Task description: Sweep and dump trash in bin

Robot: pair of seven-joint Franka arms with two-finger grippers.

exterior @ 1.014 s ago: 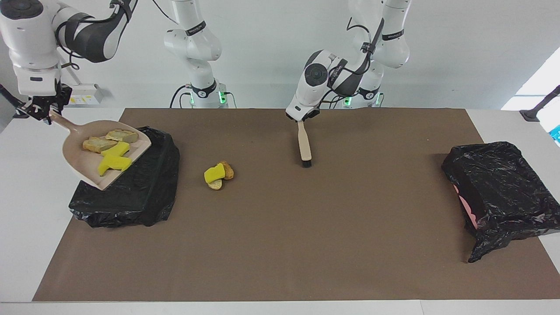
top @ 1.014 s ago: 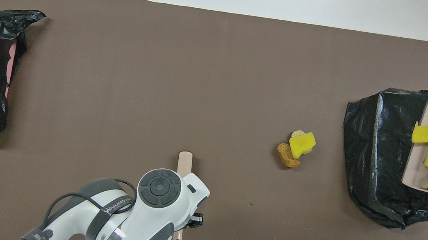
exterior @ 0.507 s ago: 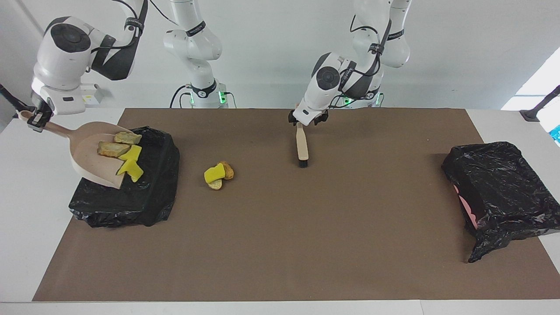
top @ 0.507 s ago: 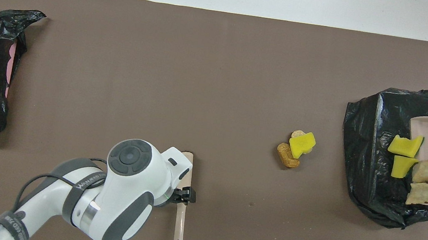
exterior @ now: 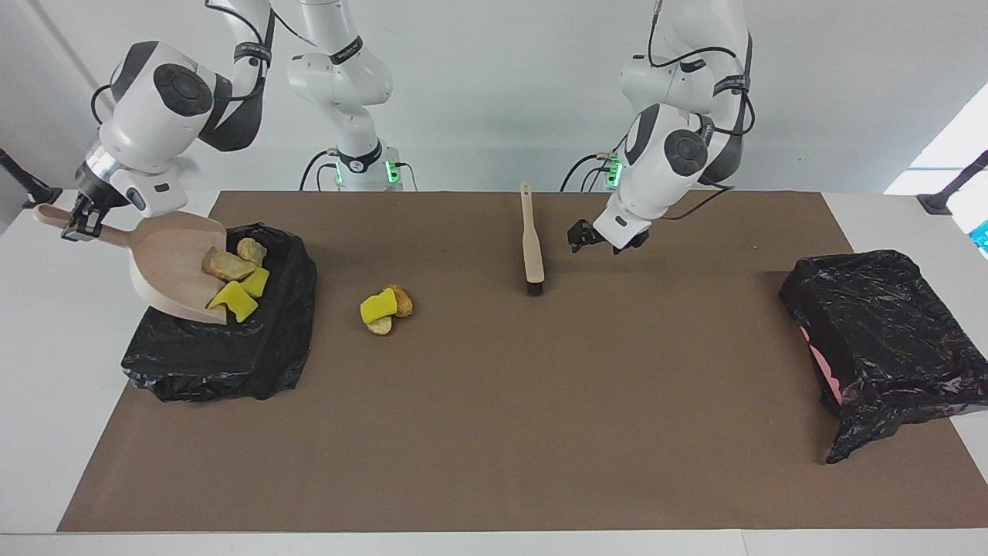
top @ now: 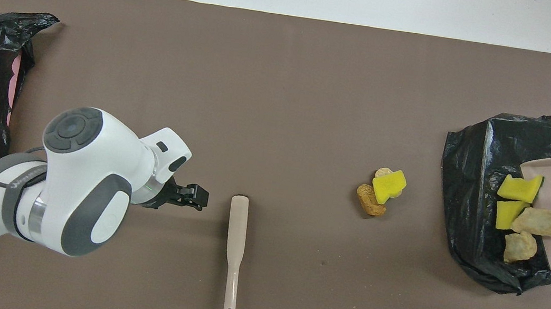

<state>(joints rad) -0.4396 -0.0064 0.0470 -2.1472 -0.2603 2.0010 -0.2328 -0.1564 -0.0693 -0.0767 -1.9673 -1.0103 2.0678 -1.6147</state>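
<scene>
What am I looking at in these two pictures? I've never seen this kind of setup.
Two white robot arms work at a table covered by a brown mat. One camera faces them from across the table; the other looks down from above their end.

The right gripper holds the handle of a tilted beige plastic dustpan over a black-bagged bin; four scraps, yellow sponge-like pieces and tan rocky chunks, sit at its lip above the bin.

The left gripper hovers open over the mat beside a beige long-handled brush lying flat on it.

A small pile of three scraps lies on the mat between brush and bin. A second black-bagged bin sits at the left arm's end.
</scene>
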